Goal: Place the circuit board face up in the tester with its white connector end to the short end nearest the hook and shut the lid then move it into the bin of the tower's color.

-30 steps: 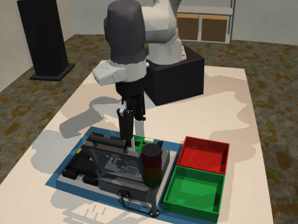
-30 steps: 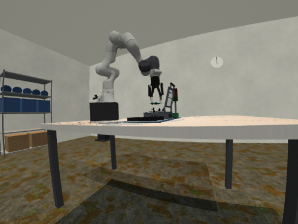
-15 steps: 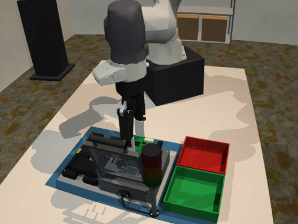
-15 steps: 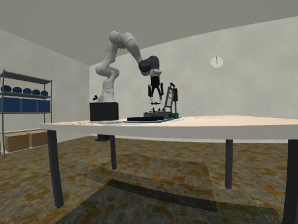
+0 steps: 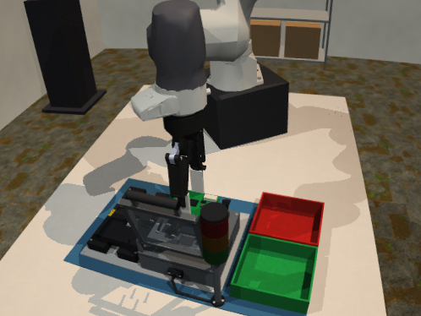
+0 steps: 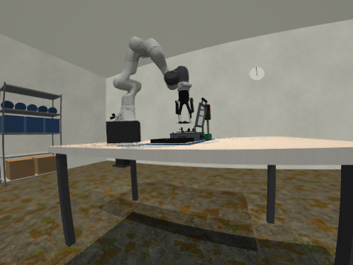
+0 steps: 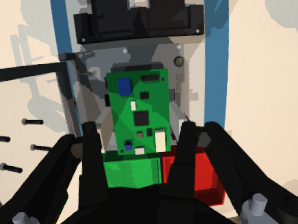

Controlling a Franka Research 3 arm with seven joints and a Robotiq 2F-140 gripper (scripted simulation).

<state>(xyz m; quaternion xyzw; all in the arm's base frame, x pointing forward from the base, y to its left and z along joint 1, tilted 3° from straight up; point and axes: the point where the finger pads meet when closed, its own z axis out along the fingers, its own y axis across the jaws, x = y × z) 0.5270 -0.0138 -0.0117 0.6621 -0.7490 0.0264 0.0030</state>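
Observation:
My gripper [image 5: 188, 184] [image 6: 184, 119] [image 7: 141, 114] is shut on the green circuit board [image 5: 204, 198] [image 6: 183, 122] [image 7: 139, 111], gripping it across its width and holding it level a little above the tester's grey plate [image 7: 172, 63]. In the wrist view the board's white connector sits at its end nearest my palm. The tester [image 5: 186, 256] [image 6: 184, 134] has its clear lid [image 5: 169, 228] [image 6: 200, 115] raised, with the black handle [image 5: 150, 198] on top. The signal tower [image 5: 214, 234] [image 6: 208, 111] stands in front of the tester and shows no bright light. The black tray [image 5: 110, 234] [image 7: 136, 3] lies left of the tester.
A red bin [image 5: 287, 217] [image 7: 200, 176] and a green bin [image 5: 272, 270] [image 7: 133, 172] stand side by side right of the tester. Tray and tester rest on a blue mat [image 5: 76, 258]. The robot's black base [image 5: 249, 106] stands at the back of the table.

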